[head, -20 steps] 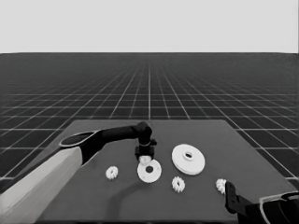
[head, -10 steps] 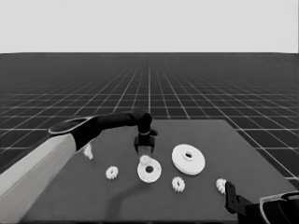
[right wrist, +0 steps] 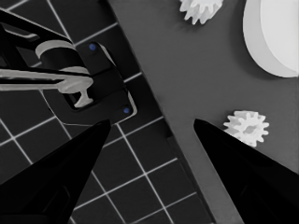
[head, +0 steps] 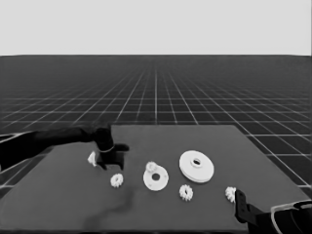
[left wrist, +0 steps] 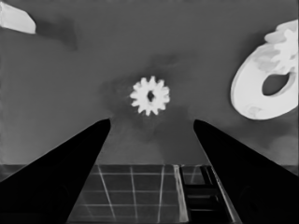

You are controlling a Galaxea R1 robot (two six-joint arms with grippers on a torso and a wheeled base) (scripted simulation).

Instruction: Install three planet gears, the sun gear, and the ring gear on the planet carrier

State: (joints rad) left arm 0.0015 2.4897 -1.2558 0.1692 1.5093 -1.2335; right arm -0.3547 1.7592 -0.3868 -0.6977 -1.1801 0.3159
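The smaller round part (head: 157,180) lies mid-table with one planet gear (head: 151,166) resting on its far left rim. My left gripper (head: 111,164) hangs open to its left, just above a loose gear (head: 117,180). In the left wrist view that gear (left wrist: 149,95) lies flat ahead of the open left gripper (left wrist: 152,121), untouched, and the smaller round part (left wrist: 261,86) is off to one side. The larger round part (head: 196,165) lies to the right. Two more gears (head: 185,192) (head: 230,194) lie near the front. My right gripper (head: 242,207) waits open at the lower right corner.
A thin white piece (head: 91,158) lies just left of the left gripper. The right wrist view shows a gear (right wrist: 246,127) near the table's edge, another gear (right wrist: 201,9), the larger round part's rim (right wrist: 275,37), and dark machinery (right wrist: 88,88) past the edge.
The left arm has lifted off the smaller round part, leaving a gear on it, and swung left to hang over the loose gear. The right arm has not moved.
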